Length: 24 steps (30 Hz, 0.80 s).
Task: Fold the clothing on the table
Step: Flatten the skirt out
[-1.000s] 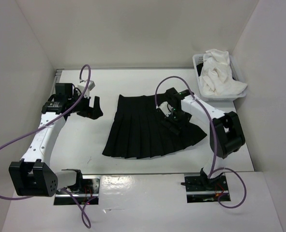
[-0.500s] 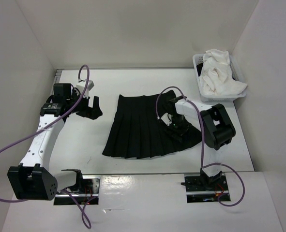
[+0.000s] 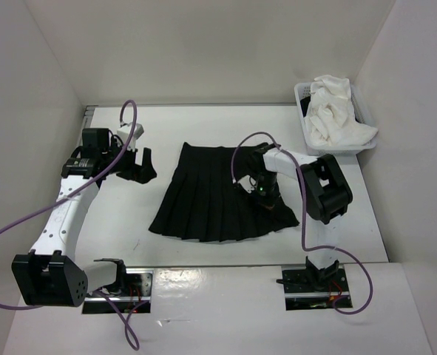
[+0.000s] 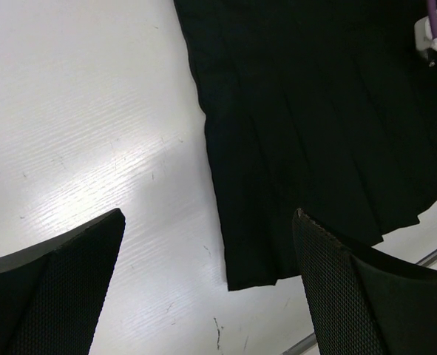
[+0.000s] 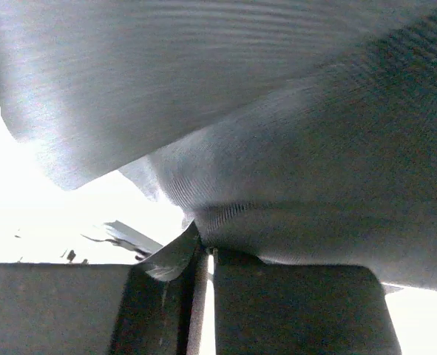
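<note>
black skirt (image 3: 211, 200) lying flat mid-desk (image 3: 129, 214), right jaws clamped shut on its 3 o'clock edge, left jaws wide open off its 9 o'clock side, only the right wrist view shows fabric nipped between the pads (image 5: 292, 307)

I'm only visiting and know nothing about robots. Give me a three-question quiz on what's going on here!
1. True or false: the left gripper is holding the black skirt.
2. What is the right gripper shut on? A) the black skirt B) a cup C) nothing
3. Fill in: the white cloth lies in the ____.
Key: 1 false; 2 A; 3 basket.
</note>
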Available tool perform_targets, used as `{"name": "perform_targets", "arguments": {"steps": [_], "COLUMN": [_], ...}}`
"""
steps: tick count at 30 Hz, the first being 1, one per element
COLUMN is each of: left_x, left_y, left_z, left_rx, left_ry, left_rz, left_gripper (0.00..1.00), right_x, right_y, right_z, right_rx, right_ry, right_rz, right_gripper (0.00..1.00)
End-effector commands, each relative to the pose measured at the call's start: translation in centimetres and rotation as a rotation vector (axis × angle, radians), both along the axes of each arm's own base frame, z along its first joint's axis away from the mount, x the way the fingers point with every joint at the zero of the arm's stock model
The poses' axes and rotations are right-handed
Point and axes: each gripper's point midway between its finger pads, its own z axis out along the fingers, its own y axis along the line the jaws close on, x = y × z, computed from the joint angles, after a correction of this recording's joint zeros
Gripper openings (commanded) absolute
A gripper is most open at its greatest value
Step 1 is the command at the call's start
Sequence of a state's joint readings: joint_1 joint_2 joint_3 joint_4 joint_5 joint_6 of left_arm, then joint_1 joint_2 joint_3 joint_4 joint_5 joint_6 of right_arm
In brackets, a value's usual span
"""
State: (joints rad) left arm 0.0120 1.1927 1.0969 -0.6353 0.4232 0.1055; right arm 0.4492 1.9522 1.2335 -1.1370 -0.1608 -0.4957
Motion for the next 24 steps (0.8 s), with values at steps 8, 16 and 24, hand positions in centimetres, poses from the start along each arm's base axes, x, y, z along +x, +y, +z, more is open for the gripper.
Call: {"name": "perform_targets", "arguments": {"steps": [8, 16, 24], "left_x": [0.0, 0.1, 2.5], "left_y": [0.1, 0.1, -0.4], "left_z": [0.4, -0.1, 0.8], "left_rx": [-0.001, -0.002, -0.001], "left_ry": [-0.028, -0.01, -0.075], "left_rz": [-0.007, -0.007, -0.03], "left_gripper": [1.0, 1.0, 1.0], "right_x": [0.0, 0.8, 11.4], "right_y": [5.1, 4.8, 6.7], "right_z": [6.1, 8.7, 14.4], "right_rx": [0.252, 0.257, 0.346], "right_ry": [-0.038, -0.12, -0.555], "right_rz": [0.106, 0.129, -0.092], "right_gripper": [0.7, 0.73, 0.73]}}
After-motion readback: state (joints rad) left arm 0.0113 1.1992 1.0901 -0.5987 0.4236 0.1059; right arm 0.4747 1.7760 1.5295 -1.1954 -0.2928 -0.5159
